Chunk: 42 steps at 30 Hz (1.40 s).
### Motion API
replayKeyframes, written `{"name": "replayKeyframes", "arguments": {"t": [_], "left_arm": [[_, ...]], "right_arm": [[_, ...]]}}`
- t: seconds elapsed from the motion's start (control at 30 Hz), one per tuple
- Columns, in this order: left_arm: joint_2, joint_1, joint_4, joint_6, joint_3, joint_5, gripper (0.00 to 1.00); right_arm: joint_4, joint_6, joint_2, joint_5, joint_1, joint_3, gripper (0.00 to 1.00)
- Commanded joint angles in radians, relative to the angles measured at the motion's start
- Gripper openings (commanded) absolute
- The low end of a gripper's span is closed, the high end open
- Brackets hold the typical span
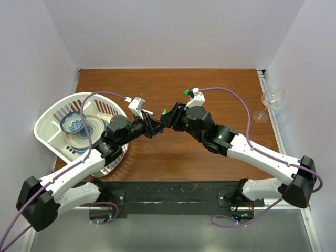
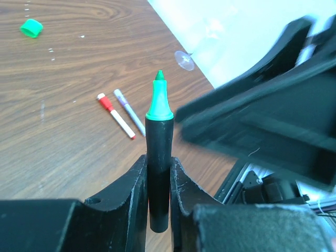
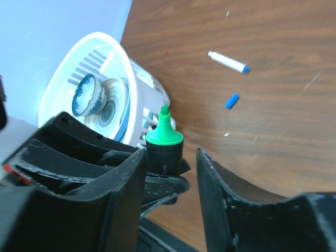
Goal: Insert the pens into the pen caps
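My left gripper (image 2: 158, 168) (image 1: 153, 126) is shut on the short black marker (image 2: 159, 157) and holds it above the table with its green tip (image 1: 164, 111) pointing up. My right gripper (image 3: 170, 157) (image 1: 167, 116) is open, with its jaws on either side of the marker's tip end (image 3: 164, 149). The green cap (image 2: 31, 28) (image 1: 186, 92) lies on the table behind the right wrist. A thin pen with a red end (image 2: 115, 115) and one with a purplish end (image 2: 129, 112) lie side by side. A white pen with a blue tip (image 3: 227, 61) and a blue cap (image 3: 232, 101) lie apart.
A white basket (image 1: 52, 126) (image 3: 68, 79) with a bowl and plates stands at the left. A wine glass (image 1: 270, 100) stands at the right edge near the wall. The arms hide the table under the grippers in the top view.
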Motion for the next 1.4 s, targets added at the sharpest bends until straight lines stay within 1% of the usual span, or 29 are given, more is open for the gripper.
{"name": "replayKeyframes", "arguments": {"t": [0.0, 0.07, 0.13, 0.23, 0.3, 0.37, 0.47, 0.53, 0.57, 0.6, 0.67, 0.73, 0.77, 0.83, 1.0, 1.17, 1.37], "left_arm": [[-0.043, 0.004, -0.039, 0.063, -0.006, -0.053, 0.0], [-0.058, 0.002, -0.1, 0.089, 0.011, -0.073, 0.0], [-0.073, 0.004, -0.17, 0.138, 0.028, -0.102, 0.0], [-0.101, 0.002, -0.264, 0.212, 0.072, -0.136, 0.0], [-0.116, 0.002, -0.351, 0.255, 0.112, -0.157, 0.0], [-0.133, 0.002, -0.394, 0.282, 0.159, -0.165, 0.0], [-0.153, 0.002, -0.471, 0.344, 0.205, -0.186, 0.0], [-0.175, 0.004, -0.502, 0.393, 0.207, -0.214, 0.0], [-0.181, 0.002, -0.505, 0.405, 0.192, -0.223, 0.0], [-0.19, 0.002, -0.5, 0.419, 0.18, -0.258, 0.0], [-0.216, 0.002, -0.488, 0.422, 0.145, -0.272, 0.0], [-0.219, 0.002, -0.5, 0.434, 0.146, -0.259, 0.0], [-0.222, 0.002, -0.502, 0.434, 0.141, -0.26, 0.0], [-0.224, 0.002, -0.503, 0.441, 0.138, -0.262, 0.0], [-0.213, 0.002, -0.502, 0.459, 0.146, -0.259, 0.0], [-0.211, 0.004, -0.5, 0.462, 0.144, -0.248, 0.0], [-0.213, 0.004, -0.5, 0.468, 0.149, -0.257, 0.0]], "right_arm": [[-0.023, -0.133, -0.057, 0.094, -0.037, 0.119, 0.52], [-0.052, -0.178, -0.049, 0.088, -0.071, 0.164, 0.54], [-0.064, -0.21, -0.022, 0.057, -0.14, 0.188, 0.57], [-0.073, -0.265, 0.044, 0.026, -0.255, 0.225, 0.58], [-0.067, -0.333, 0.089, 0.008, -0.325, 0.256, 0.59], [-0.061, -0.4, 0.174, -0.009, -0.385, 0.294, 0.6], [-0.073, -0.442, 0.312, -0.015, -0.451, 0.358, 0.6], [-0.098, -0.427, 0.386, 0.002, -0.479, 0.405, 0.61], [-0.139, -0.405, 0.47, 0.012, -0.496, 0.462, 0.61], [-0.164, -0.397, 0.509, 0.046, -0.502, 0.496, 0.61], [-0.219, -0.381, 0.63, 0.077, -0.516, 0.588, 0.61], [-0.225, -0.377, 0.701, 0.086, -0.521, 0.636, 0.61], [-0.224, -0.374, 0.762, 0.089, -0.528, 0.679, 0.61], [-0.218, -0.359, 0.816, 0.089, -0.536, 0.722, 0.61], [-0.233, -0.347, 1.01, 0.104, -0.545, 0.906, 0.62], [-0.238, -0.327, 1.135, 0.124, -0.551, 1.044, 0.6], [-0.242, -0.316, 1.239, 0.143, -0.556, 1.141, 0.57]]}}
